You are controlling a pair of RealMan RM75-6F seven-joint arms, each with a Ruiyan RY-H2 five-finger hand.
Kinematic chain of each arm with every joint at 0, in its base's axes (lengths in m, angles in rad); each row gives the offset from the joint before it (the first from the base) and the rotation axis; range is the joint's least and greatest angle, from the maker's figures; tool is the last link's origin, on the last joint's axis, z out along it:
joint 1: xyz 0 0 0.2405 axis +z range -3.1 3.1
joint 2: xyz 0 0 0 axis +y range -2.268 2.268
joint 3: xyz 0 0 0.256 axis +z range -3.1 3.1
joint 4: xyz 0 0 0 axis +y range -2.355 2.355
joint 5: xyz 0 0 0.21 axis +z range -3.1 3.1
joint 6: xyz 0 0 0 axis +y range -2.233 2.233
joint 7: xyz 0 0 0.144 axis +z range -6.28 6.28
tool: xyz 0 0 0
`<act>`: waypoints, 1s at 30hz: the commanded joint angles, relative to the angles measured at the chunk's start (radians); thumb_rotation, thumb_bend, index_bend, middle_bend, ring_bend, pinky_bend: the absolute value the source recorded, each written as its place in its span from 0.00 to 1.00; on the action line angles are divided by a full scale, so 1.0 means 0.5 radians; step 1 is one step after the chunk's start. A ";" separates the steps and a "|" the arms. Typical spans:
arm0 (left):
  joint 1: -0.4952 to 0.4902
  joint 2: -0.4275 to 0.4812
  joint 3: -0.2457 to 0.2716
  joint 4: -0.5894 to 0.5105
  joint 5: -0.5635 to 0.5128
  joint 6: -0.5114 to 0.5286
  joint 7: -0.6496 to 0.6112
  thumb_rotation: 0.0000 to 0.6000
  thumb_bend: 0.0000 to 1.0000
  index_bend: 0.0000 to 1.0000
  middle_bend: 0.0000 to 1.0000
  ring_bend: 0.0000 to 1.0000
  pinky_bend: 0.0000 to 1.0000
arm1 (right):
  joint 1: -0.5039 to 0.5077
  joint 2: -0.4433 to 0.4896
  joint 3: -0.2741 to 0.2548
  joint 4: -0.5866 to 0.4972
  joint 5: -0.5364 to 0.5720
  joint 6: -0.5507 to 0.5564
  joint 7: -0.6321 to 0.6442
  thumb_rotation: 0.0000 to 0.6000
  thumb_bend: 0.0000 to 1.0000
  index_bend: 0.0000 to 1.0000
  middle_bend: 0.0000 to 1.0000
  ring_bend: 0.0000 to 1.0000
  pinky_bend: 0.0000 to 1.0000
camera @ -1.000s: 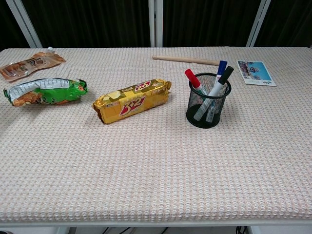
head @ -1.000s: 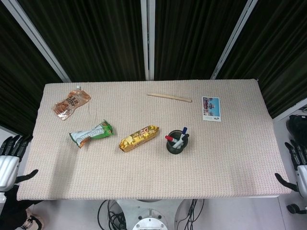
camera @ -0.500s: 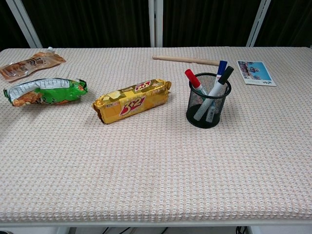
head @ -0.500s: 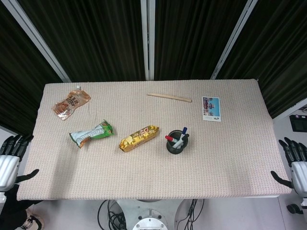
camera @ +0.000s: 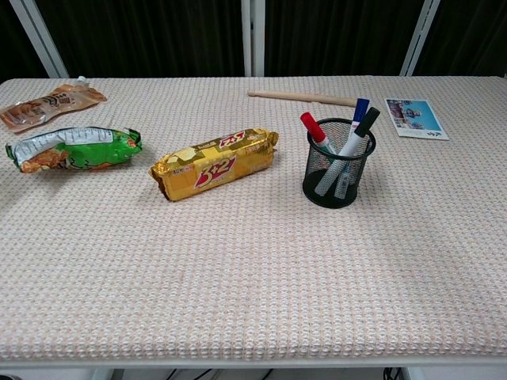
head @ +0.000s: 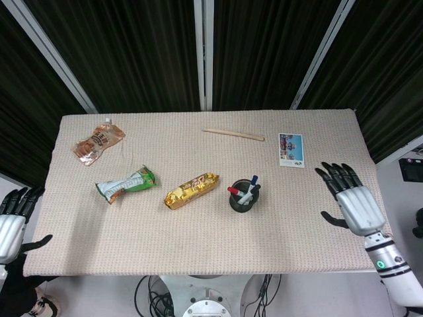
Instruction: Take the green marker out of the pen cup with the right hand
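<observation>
A black mesh pen cup [head: 242, 200] [camera: 338, 170] stands right of the table's middle. It holds a red-capped marker [camera: 312, 127], a blue-capped marker [camera: 360, 107] and the dark green-capped marker [camera: 367, 121], which leans to the right. My right hand [head: 348, 198] hovers over the table's right side, well to the right of the cup, fingers spread and holding nothing. Off the table's left edge, my left hand [head: 12, 221] is also spread and holds nothing. The chest view shows neither hand.
A yellow biscuit pack [head: 192, 189] lies left of the cup, a green snack bag [head: 124, 184] and a brown pouch [head: 98, 142] further left. A wooden stick [head: 232, 134] and a photo card [head: 291, 150] lie towards the back.
My right hand has moved from beyond the table's right edge in over the tabletop, towards the cup. The left hand and the objects have stayed put.
</observation>
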 commanded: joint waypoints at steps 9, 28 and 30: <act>0.007 -0.013 0.006 0.042 0.000 0.001 -0.040 1.00 0.12 0.08 0.05 0.00 0.02 | 0.666 -0.323 0.222 -0.302 0.710 -0.577 -0.785 1.00 0.13 0.00 0.00 0.00 0.00; 0.019 0.023 -0.008 0.091 -0.027 0.013 -0.186 1.00 0.12 0.08 0.05 0.00 0.02 | 1.123 -0.894 0.133 0.000 1.378 -0.410 -1.338 1.00 0.18 0.17 0.00 0.00 0.00; 0.022 0.027 -0.007 0.093 -0.025 0.017 -0.198 1.00 0.12 0.08 0.05 0.00 0.02 | 1.148 -0.934 0.123 0.033 1.394 -0.392 -1.351 1.00 0.18 0.19 0.00 0.00 0.00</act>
